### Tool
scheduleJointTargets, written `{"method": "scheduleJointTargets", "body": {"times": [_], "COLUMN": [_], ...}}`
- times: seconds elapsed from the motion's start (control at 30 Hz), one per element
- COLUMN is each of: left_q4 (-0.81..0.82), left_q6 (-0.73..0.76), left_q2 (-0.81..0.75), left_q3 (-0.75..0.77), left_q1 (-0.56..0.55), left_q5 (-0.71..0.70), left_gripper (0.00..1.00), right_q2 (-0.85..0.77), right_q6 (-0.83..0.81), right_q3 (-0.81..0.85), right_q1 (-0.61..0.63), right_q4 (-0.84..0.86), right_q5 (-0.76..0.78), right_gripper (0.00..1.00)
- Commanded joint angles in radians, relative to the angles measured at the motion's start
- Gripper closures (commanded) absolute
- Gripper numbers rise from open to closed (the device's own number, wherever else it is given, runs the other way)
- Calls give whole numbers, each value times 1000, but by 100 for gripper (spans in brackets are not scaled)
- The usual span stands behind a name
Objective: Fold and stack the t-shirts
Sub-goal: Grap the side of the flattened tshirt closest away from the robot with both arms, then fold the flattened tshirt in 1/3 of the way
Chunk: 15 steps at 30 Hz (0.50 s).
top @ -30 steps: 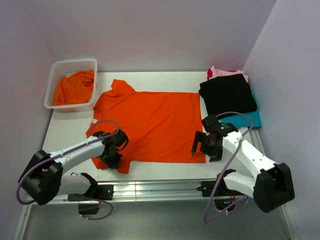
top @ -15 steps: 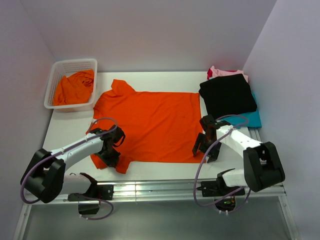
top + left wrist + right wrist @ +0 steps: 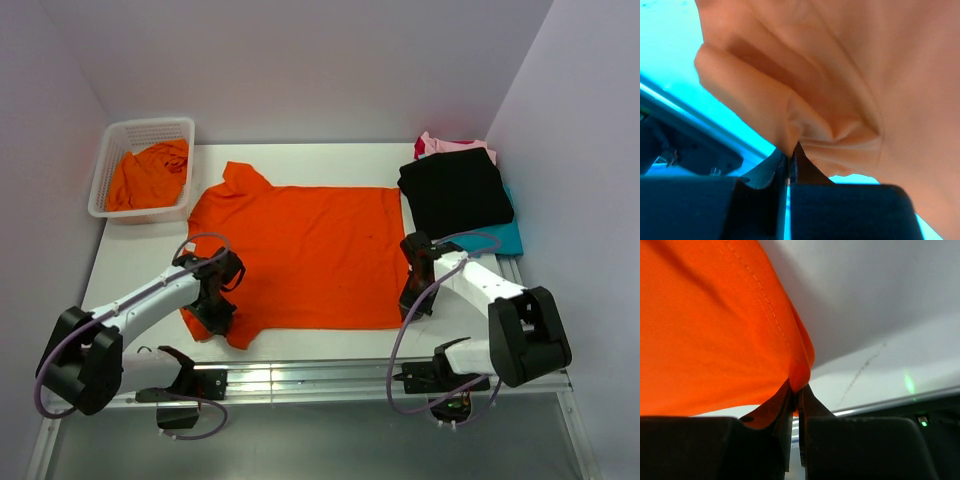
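The left gripper (image 3: 788,152) is clenched on a small pinch of the orange shirt (image 3: 300,250) at its near sleeve, and the right gripper (image 3: 796,390) is clenched on the near hem corner, just at the seam. Each one holds only a thin edge of cloth at the fingertips, so I think the cloth may slip out when the arms lift it for the fold. If one corner goes free, the fold will come crooked. The sleeve at the left gripper is bunched and may be wrinkled inside the fold. Beyond both grippers the shirt lies flat on the table (image 3: 140,260). Farther, beyond the right gripper, a wide swing could brush the stack (image 3: 455,190).
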Motion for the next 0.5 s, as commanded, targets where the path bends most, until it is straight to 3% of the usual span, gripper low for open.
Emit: {"method": "scheduleJointTargets", "body": {"times": [0.0, 0.17, 0.47], "left_q4": [-144, -264, -247], "left_q6": [40, 89, 274], "left_q2": [-56, -57, 126], "left_q3": [100, 269, 522], "left_q1": [5, 12, 126], "left_q5": [-9, -43, -49], "left_gripper": [100, 100, 100], "right_q2": [-67, -93, 66], "right_q6": [-10, -33, -73], "right_q3": [66, 130, 365], "right_q1": [-4, -4, -34], "right_q4": [-121, -208, -224], "right_q5": [74, 88, 116], "right_gripper": [91, 91, 92]}}
